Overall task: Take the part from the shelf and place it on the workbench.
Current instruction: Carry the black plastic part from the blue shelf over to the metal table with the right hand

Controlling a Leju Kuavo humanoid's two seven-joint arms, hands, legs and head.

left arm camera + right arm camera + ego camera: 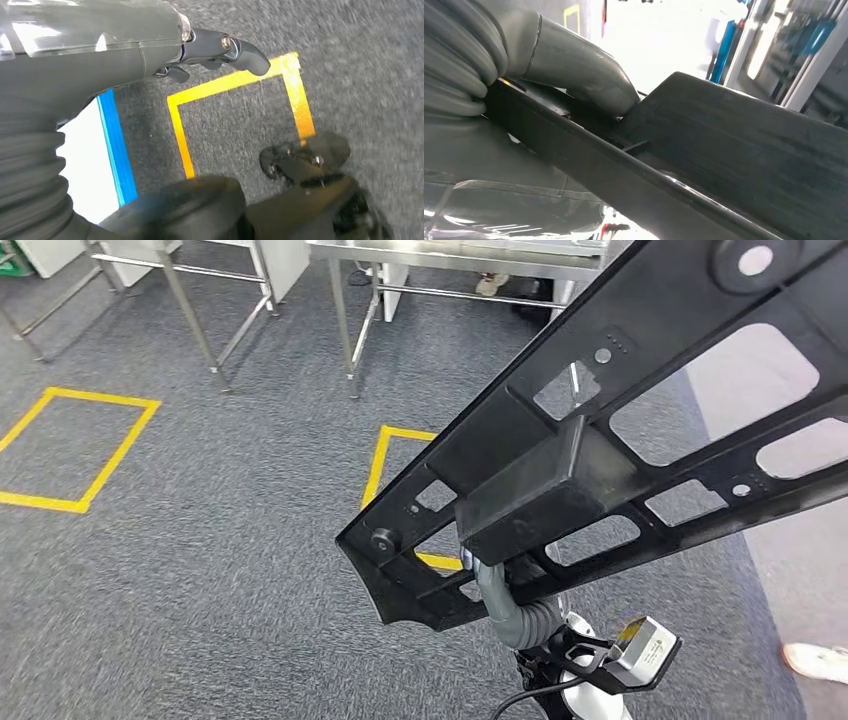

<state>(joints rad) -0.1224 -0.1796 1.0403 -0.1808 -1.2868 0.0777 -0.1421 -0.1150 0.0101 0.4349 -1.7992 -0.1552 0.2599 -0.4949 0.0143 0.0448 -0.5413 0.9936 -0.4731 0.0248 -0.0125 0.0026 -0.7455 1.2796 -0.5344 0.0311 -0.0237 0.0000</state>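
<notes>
The part (pixel 640 410) is a long black plastic frame with several cut-out windows and a boxy block in its middle. It slants across the right half of the head view, held up above the carpet. My right hand (pixel 497 592) grips it from below near its lower end, mostly hidden by the part. In the right wrist view, the grey thumb (pixel 579 70) presses on the black part (pixel 734 150). My left hand (pixel 200 50) hangs over the floor holding nothing, with its thumb and fingers apart.
Steel-legged tables (pixel 460 254) stand ahead at the top of the head view. Yellow tape squares (pixel 80 445) mark the grey carpet. A person's shoe (pixel 815 660) is at the right edge, on a paler floor strip.
</notes>
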